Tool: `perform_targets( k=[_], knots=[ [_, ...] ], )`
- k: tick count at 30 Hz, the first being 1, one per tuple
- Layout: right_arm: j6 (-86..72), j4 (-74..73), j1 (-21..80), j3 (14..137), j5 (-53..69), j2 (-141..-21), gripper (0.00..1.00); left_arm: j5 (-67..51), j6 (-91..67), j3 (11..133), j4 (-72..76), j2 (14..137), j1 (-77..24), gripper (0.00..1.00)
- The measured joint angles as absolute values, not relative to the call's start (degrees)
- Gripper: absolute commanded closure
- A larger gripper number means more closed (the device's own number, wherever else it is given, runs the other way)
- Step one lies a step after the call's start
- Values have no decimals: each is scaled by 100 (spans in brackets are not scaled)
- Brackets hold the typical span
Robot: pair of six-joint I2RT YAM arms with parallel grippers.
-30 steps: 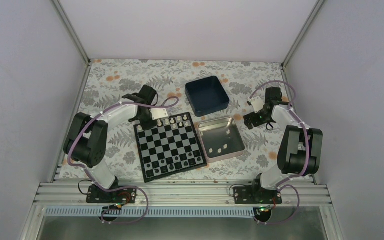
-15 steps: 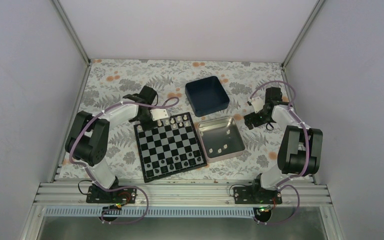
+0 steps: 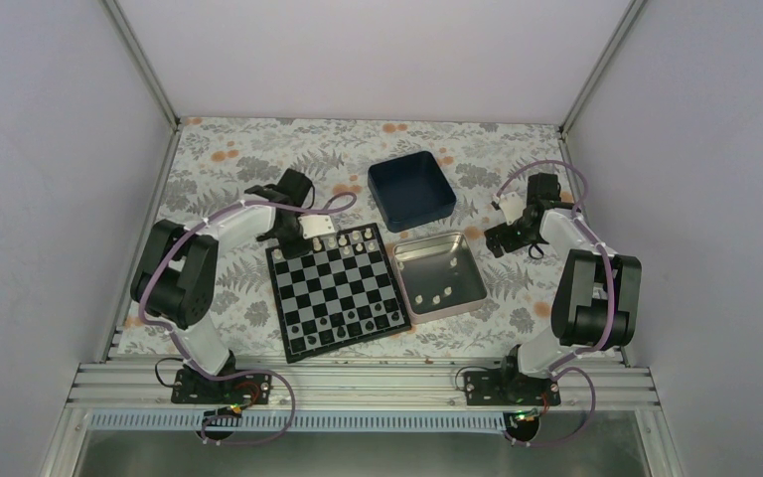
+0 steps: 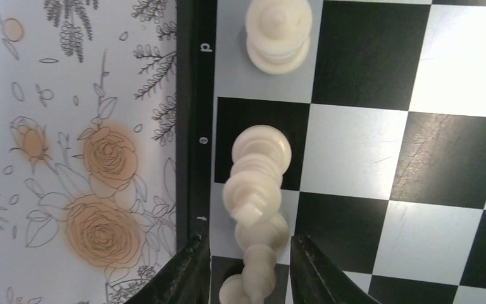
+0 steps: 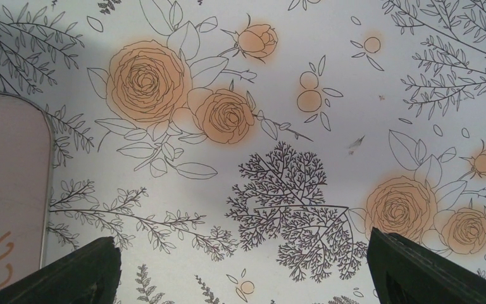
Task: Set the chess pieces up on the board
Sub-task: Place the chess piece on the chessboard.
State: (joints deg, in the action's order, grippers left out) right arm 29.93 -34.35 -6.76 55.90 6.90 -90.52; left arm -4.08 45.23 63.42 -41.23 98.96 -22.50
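Barely anything has shifted in the overhead view over the last second: the left gripper (image 3: 309, 230) hangs at the same far-left corner of the board (image 3: 338, 284), though its fingers (image 4: 186, 273) now stand a little apart. A cream piece (image 4: 257, 269) stands between them, with a thin gap showing on the left side. The right gripper (image 5: 242, 235) is spread wide and holds nothing, low over the cloth just beside the silver tin (image 3: 427, 270).

The chess pieces (image 3: 353, 238) on the board stand upright in a row along its far edge. From the left wrist they are seen from nearly straight above as stacked round discs. Letters d, e and f run along the black border beside them. The board lies flat, turned slightly so its far edge climbs toward the right. A few more cream pieces (image 3: 438, 295) lie loose in the tin, which touches the board's right side. Black pieces (image 3: 343, 320) line the near rows.

Under it all lies a tablecloth (image 3: 238, 159), white and printed with grey fern leaves and orange roses. Pale plain walls close in three sides, and a ribbed aluminium rail (image 3: 358, 383) carries the arm bases. The tin is shiny with rounded corners; the dark blue box (image 3: 409, 187) behind it is square and matte.
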Motion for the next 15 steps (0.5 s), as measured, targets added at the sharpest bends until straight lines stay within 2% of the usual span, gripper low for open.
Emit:
perform_targets(
  k=[7,11,15],
  knots=[
    [2995,-3435,-676,5590,690,-9052,0,-320,4543,6969,-4624,9601,-2250,61],
    [2995,-3437,-676,5590,692,-9052,0,-368,4545,7787,-5015,9271,-2292,52],
    [2995,-3437,-676,5590,694,-9052,0,-517,4497,8744,-5334,9021,-2528,51]
  ],
)
